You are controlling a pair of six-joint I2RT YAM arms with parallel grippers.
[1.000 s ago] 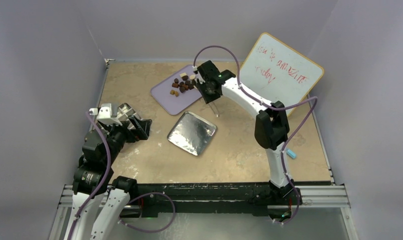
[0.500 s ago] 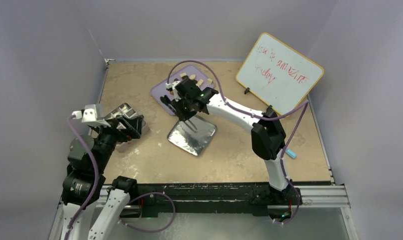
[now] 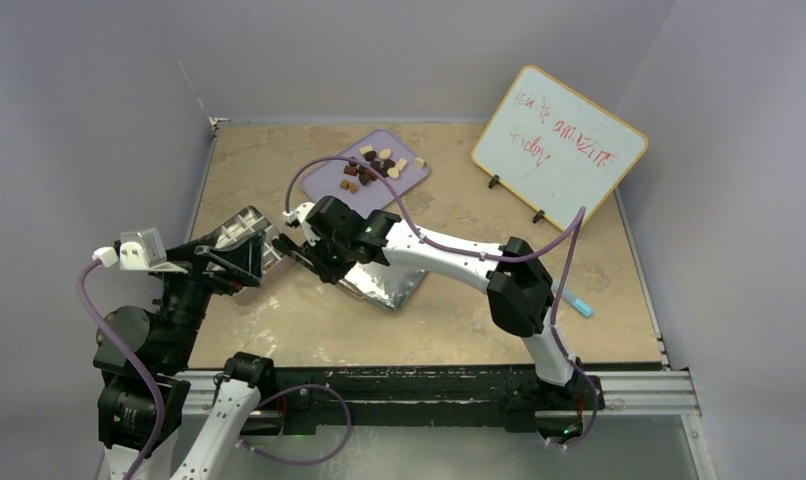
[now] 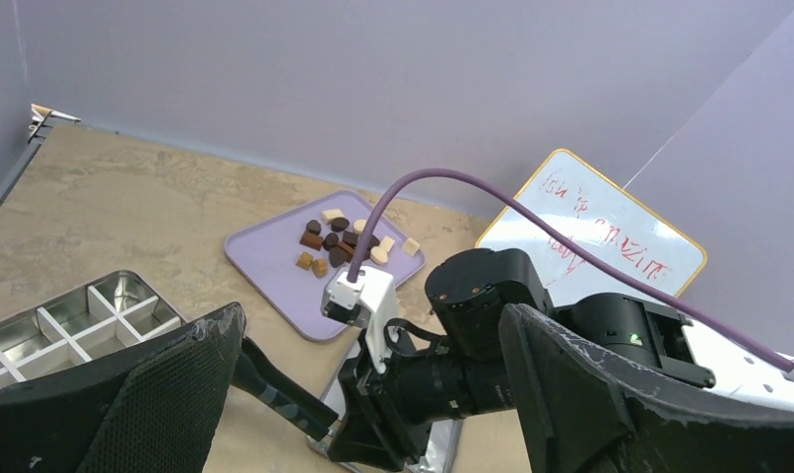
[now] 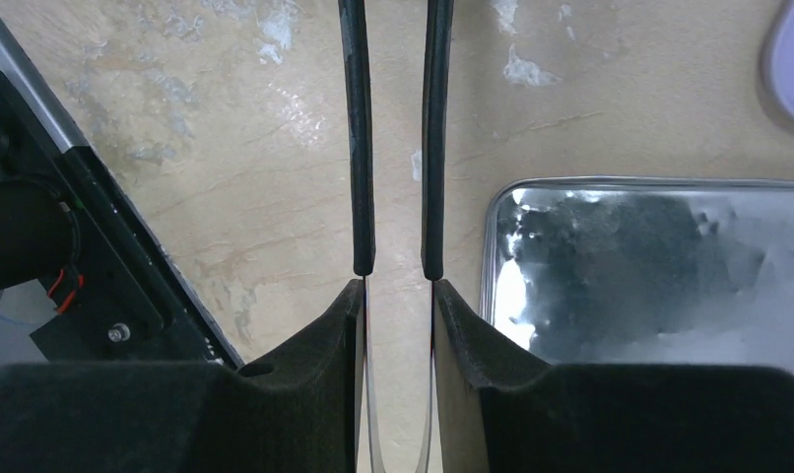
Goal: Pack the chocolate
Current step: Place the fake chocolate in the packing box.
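**Left tool** (image 4: 371,320): black two-finger tool at the near left of the beige stone-pattern worktop (image 3: 249,160). Fingers spread wide, nothing between them. It has drawn back and lifted over the last second.

**Divided silver metal tin** (image 4: 68,320): just beside the left tool. The compartments in view look bare.

**Right tool** (image 5: 393,138): a gripper holding tongs, their two long thin black arms running parallel with a narrow gap. The tips are out of view, so it cannot be told whether a piece is pinched there. A second ago it stood at the far tray. It has since swung across the foil to the left and now points toward the tin.

**Shiny square silver foil sheet** (image 3: 389,285): mid-worktop, partly under the right arm, nothing on it.

**Flat lilac rounded-rectangle tray** (image 3: 324,180): far centre, carrying the chocolate.

**The chocolate** (image 3: 369,168): small dark, caramel and cream lumps, clustered on that tray.

**White-faced board with red writing** (image 3: 564,150): propped at far right.

**Reading:** this is likely a carry from tray to tin, with packing barely begun.
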